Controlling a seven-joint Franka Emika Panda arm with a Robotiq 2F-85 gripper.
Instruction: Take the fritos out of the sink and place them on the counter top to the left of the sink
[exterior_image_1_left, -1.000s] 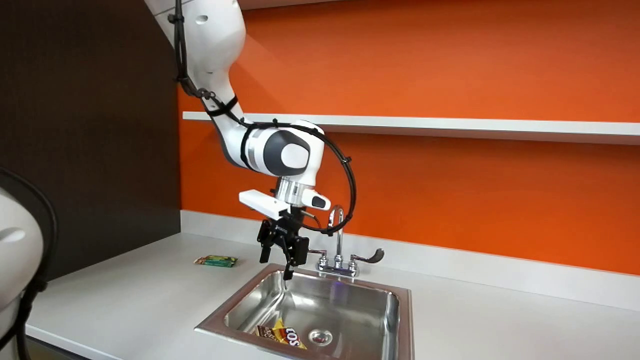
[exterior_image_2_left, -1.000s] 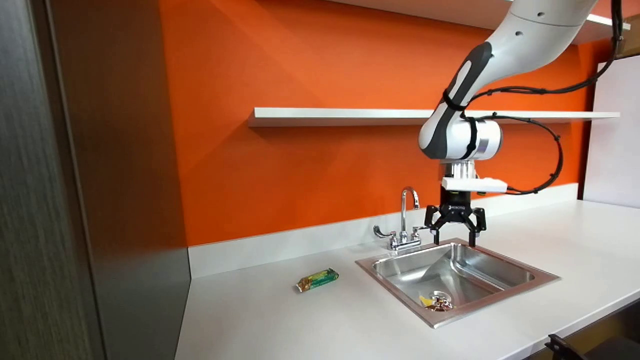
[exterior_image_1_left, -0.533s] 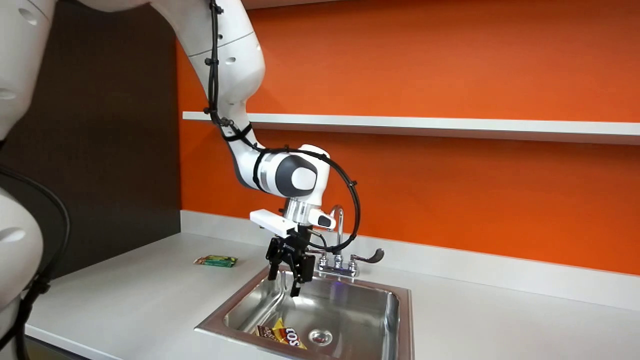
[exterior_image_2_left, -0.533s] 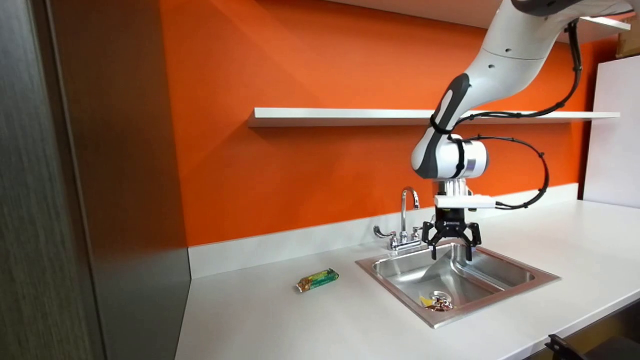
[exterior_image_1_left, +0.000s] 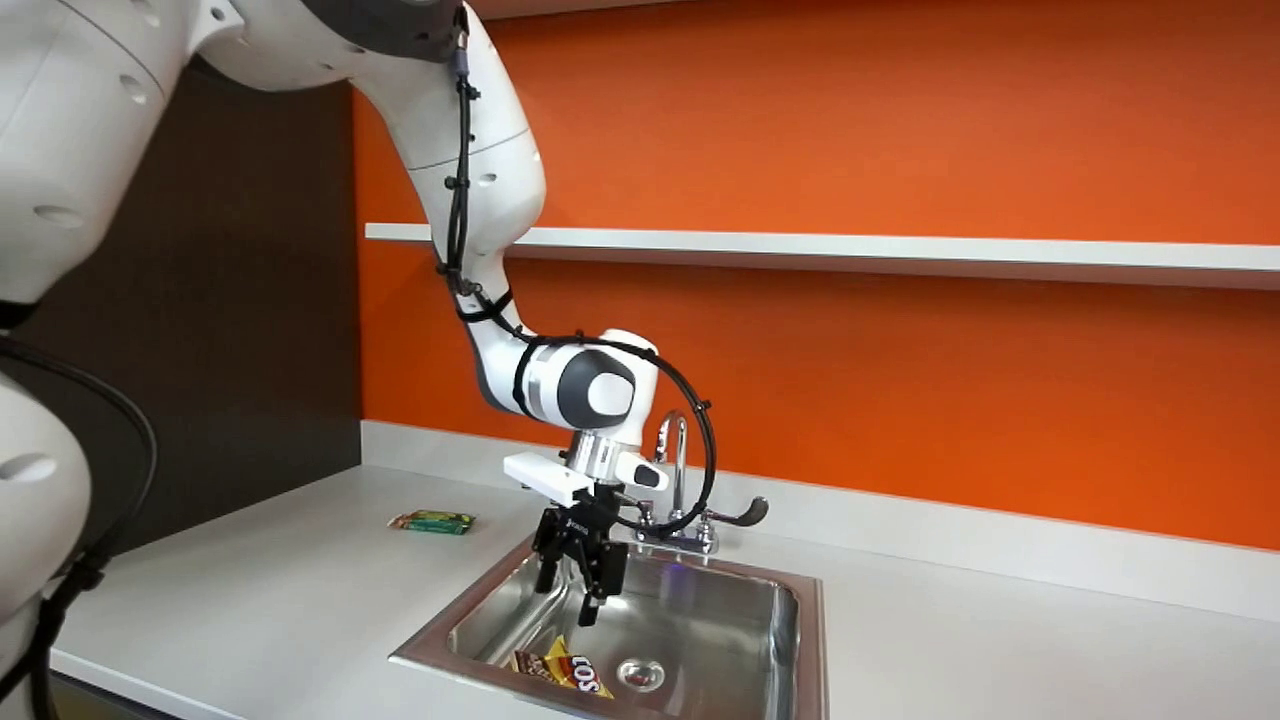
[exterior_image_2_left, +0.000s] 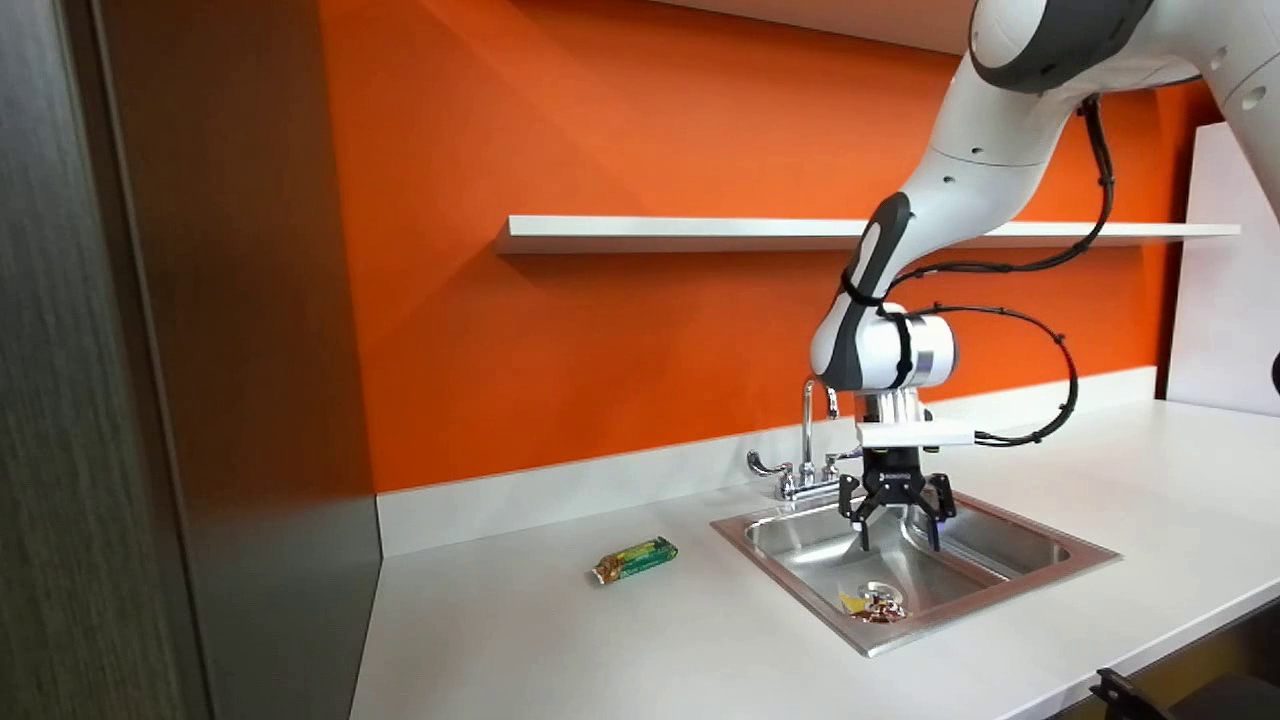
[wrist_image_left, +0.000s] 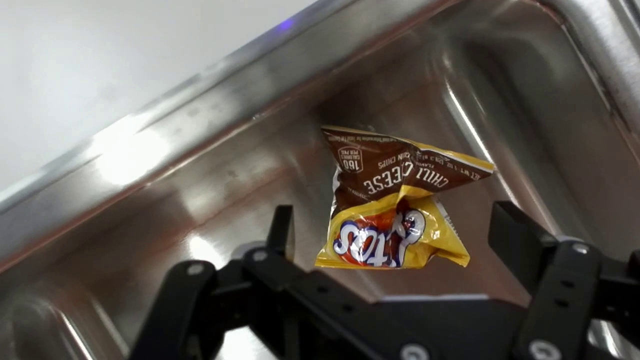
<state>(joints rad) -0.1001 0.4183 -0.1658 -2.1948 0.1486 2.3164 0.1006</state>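
The Fritos bag (wrist_image_left: 395, 205) lies on the floor of the sink (exterior_image_1_left: 809, 650), in the same spot and with the same crumple as in the earlier frames. What has changed is the arm (exterior_image_1_left: 490, 200): a second ago its gripper (exterior_image_2_left: 899, 540) hung higher, near the back edge of the sink; now it has come lower, and in both exterior views the tips show against the inside of the sink. More of the upper arm has entered both exterior views too. The gripper's fingers (wrist_image_left: 520, 245) are spread wide and have hold of nothing. In the wrist view the bag shows between them, but both exterior views put the tips above it and clear of it.

Inside the sink, the bag is near the drain (exterior_image_1_left: 641, 675), toward the front left corner of the sink, away from the faucet (exterior_image_2_left: 807, 488) at the sink's back. One part of the bag is brown, lettered "CHILI CHEESE", the other yellow with the brand name partly folded over. Whether the bag touches the sink's side wall I cannot tell. To the left of the sink, well apart from it, a green packet (exterior_image_2_left: 635, 560) lies on the counter (exterior_image_1_left: 270, 600), just where it was before.
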